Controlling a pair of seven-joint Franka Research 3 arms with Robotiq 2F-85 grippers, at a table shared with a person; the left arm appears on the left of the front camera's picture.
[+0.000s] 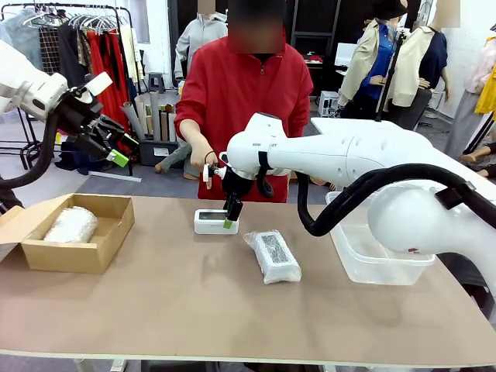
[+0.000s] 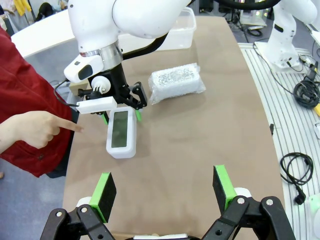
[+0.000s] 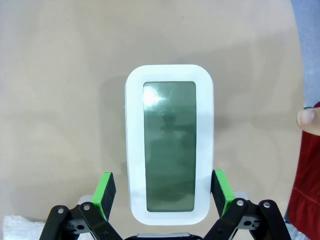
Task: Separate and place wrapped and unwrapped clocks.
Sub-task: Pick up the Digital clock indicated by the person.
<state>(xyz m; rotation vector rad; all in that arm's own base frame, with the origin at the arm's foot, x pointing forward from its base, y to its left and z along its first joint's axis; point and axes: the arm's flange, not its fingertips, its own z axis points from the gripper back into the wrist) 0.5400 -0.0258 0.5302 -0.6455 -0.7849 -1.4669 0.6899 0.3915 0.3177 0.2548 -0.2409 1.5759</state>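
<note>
The bare white clock (image 1: 211,223) with a grey-green screen lies flat on the table in front of the person. My right gripper (image 1: 230,218) hangs just over it, open, its green pads (image 3: 221,185) on either side of the near end of the clock (image 3: 170,145). One bubble-wrapped clock (image 1: 273,256) lies on the table to the right of it. Another wrapped clock (image 1: 71,225) rests inside the cardboard box (image 1: 105,252). My left gripper (image 1: 122,147) is raised high at the left, open with nothing between its fingers (image 2: 106,189). From there I see the bare clock (image 2: 121,132) and the wrapped one (image 2: 176,82).
A clear plastic tub (image 1: 364,267) stands at the right of the table under my right arm. The person in red stands at the far side, one hand (image 2: 40,130) pointing a finger toward the bare clock. The table's front half is bare board.
</note>
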